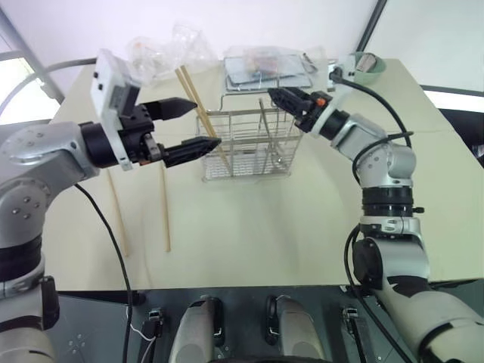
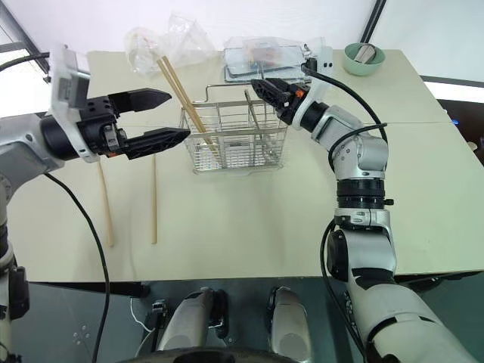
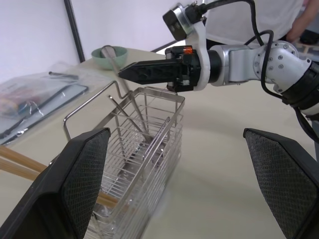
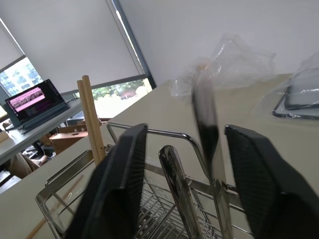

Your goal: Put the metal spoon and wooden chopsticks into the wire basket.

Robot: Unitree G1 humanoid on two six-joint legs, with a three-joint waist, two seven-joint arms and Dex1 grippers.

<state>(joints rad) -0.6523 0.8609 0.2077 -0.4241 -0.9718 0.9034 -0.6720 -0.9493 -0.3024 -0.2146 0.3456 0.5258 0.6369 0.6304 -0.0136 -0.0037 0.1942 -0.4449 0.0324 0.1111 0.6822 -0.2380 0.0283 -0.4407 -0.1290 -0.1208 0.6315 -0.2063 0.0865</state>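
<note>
The wire basket (image 1: 248, 145) stands upright near the middle of the pale surface (image 1: 302, 227), its thin loop handle raised above the rim. Two wooden chopsticks (image 1: 198, 110) lean in its left-hand compartment, their upper ends sticking out over the rim and tilting away to the robot's left. Two more chopsticks (image 1: 164, 208) lie flat on the surface well to the left of the basket, roughly parallel to each other and apart. The metal spoon (image 4: 175, 184) stands inside the basket toward its right side, handle up, and in the right wrist view its shiny handle rises between the two black fingers without touching either; a blurred dark streak beside it cannot be made out. The right gripper (image 1: 278, 97) hovers just above the basket's right rim, pointing toward the robot's left, its jaws parted with nothing clamped in them. The left gripper (image 1: 198, 125) is held above the surface just left of the basket, pointing at it, its jaws spread wide and empty. Behind the basket lie a flat tray (image 1: 266, 69) under clear wrapping and some crumpled clear plastic (image 1: 162, 45), and a pale green bowl (image 2: 363, 59) sits at the far right corner.
</note>
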